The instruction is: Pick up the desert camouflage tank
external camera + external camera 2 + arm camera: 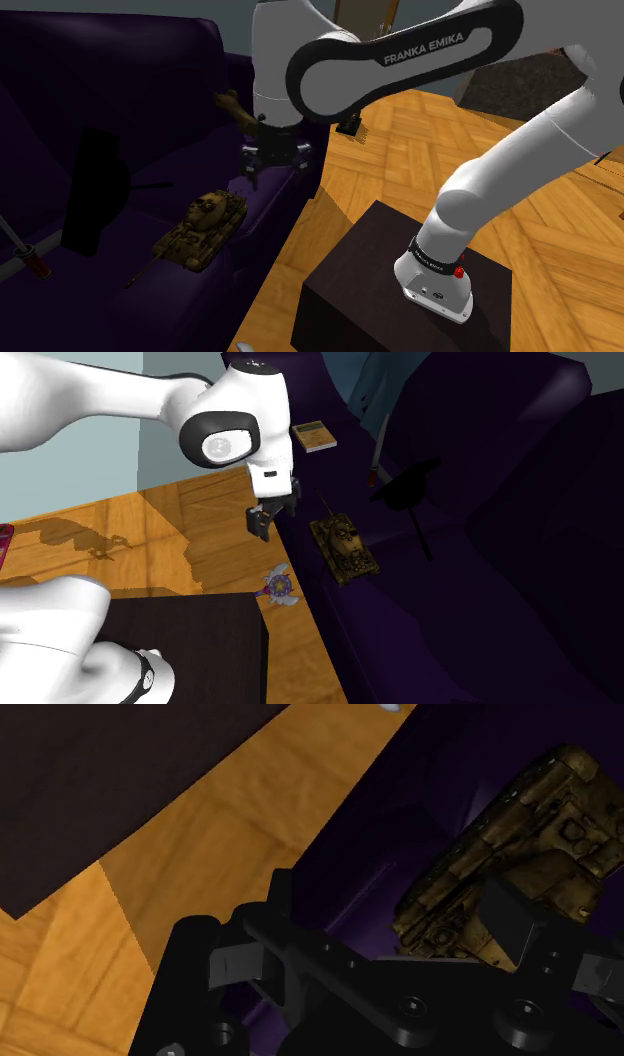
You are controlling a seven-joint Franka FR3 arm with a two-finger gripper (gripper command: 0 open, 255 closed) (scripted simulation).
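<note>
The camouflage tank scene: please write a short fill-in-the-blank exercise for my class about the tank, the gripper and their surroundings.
1. The tank lies on the seat of a dark ____ sofa.
2. The gripper hangs near the sofa's front edge, its fingers ____.
3. The floor beside the sofa is made of ____.
4. The arm's stand is a ____ box.
Missing words: purple; open; wood; black.
</note>
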